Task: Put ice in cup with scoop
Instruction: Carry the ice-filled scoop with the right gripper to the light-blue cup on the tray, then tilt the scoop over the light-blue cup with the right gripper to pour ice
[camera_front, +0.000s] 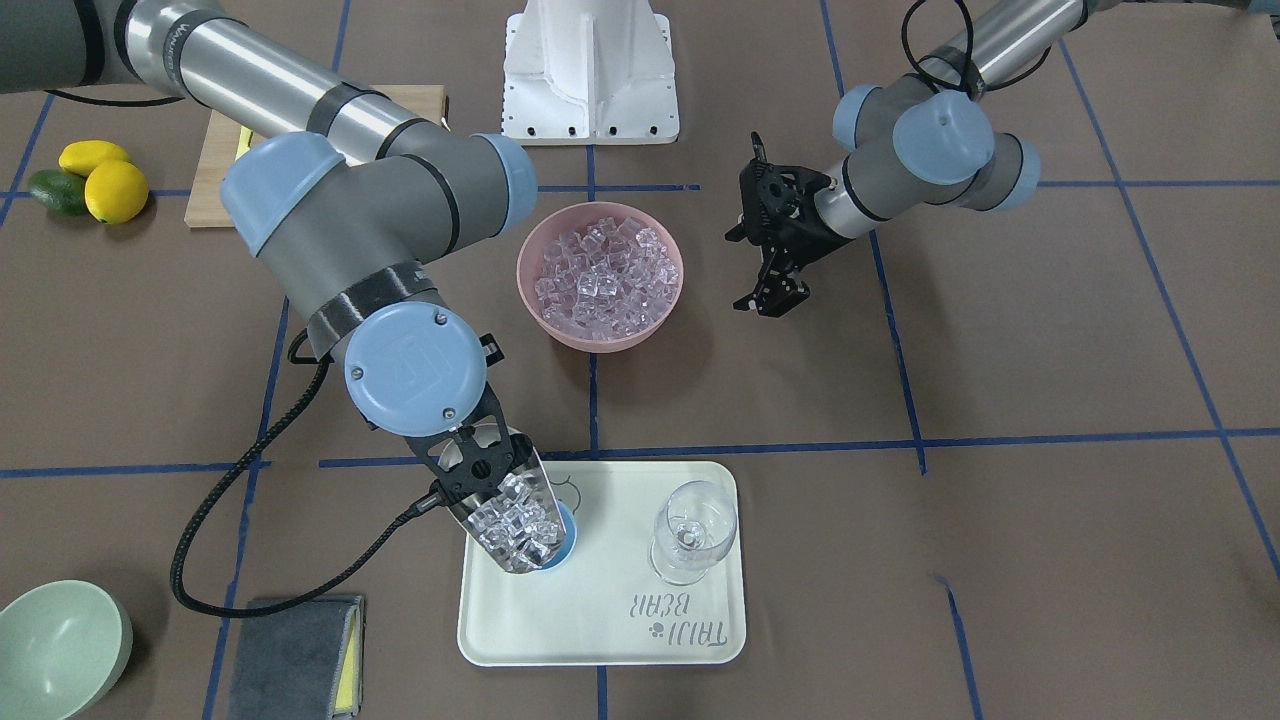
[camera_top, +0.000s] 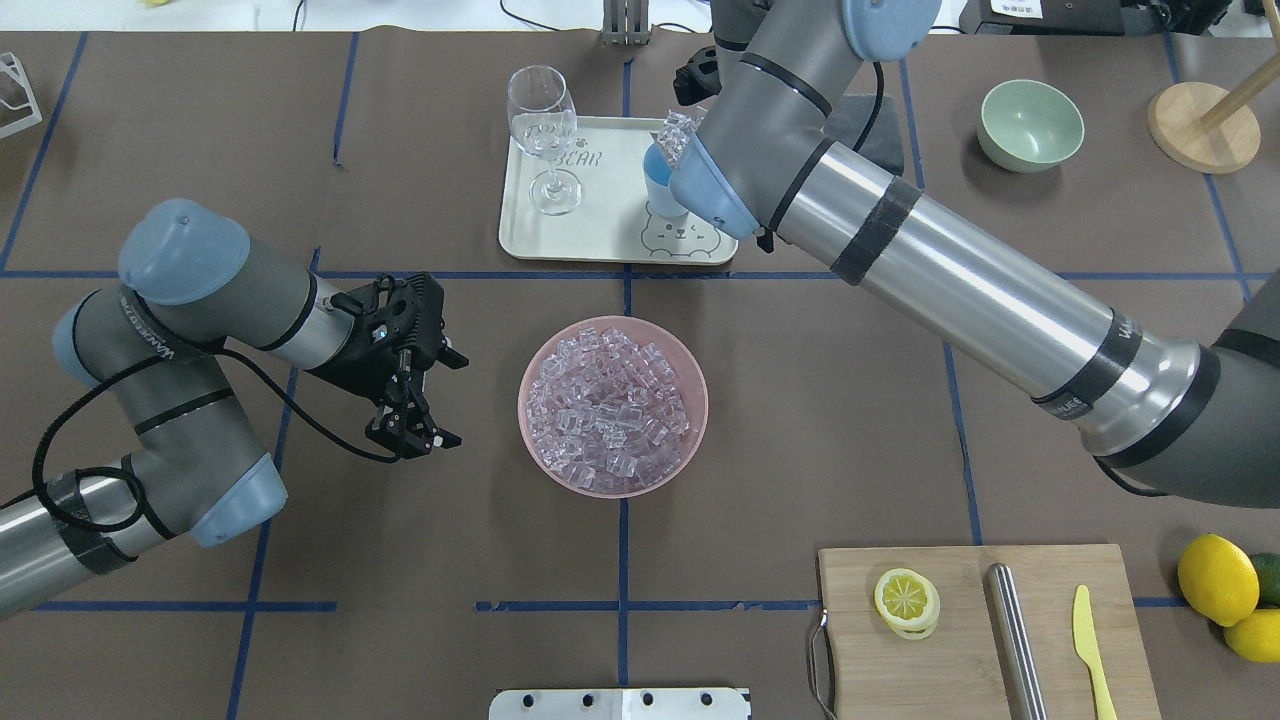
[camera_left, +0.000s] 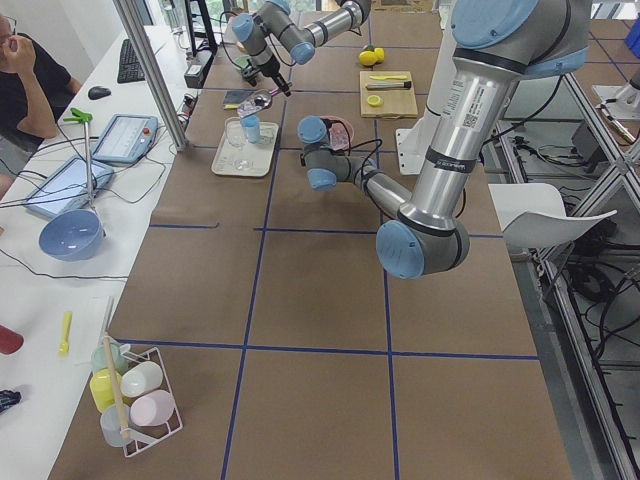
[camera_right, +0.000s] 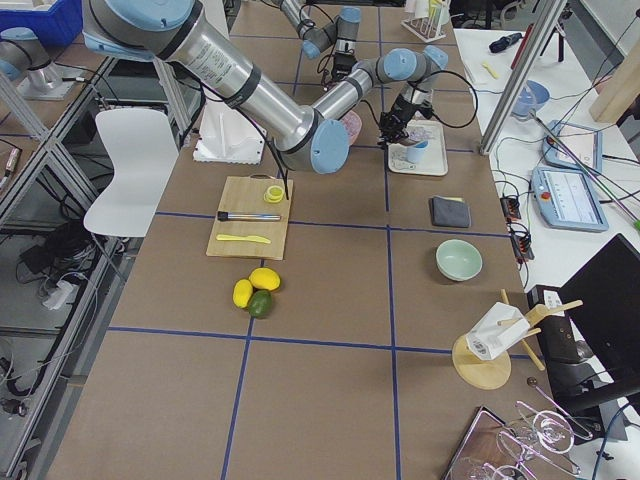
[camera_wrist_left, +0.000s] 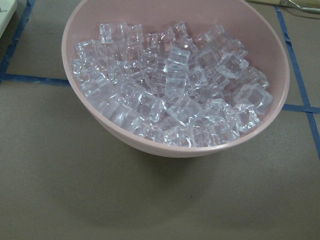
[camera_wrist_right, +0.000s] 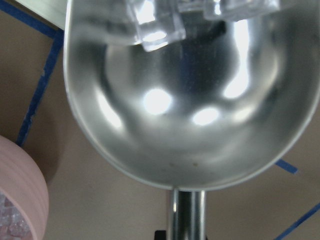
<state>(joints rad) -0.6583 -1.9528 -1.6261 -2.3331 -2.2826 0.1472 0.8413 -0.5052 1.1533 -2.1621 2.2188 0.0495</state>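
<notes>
While the right gripper (camera_front: 478, 458), low and left of centre in the front view, clamps the handle of the scoop (camera_wrist_right: 170, 125), a load of ice (camera_front: 512, 522) hangs tipped over the blue cup (camera_front: 567, 538) on the tray (camera_front: 560, 622). To its right stands a wine glass (camera_front: 693, 530). Above them the pink bowl (camera_front: 600, 342) holds the rest of the cubes, and at upper right the left gripper (camera_front: 748, 270) hovers with jaws spread, holding nothing. The heap looks wider than the cup's mouth, so a quick tilt could spill cubes onto the tray, or the scoop's lip could knock the light cup over. The front view hides most of the cup under the scoop, whereas the overhead view shows its side. Only the right wrist camera shows the trough's rear bare and the cubes crowded at the lip.
</notes>
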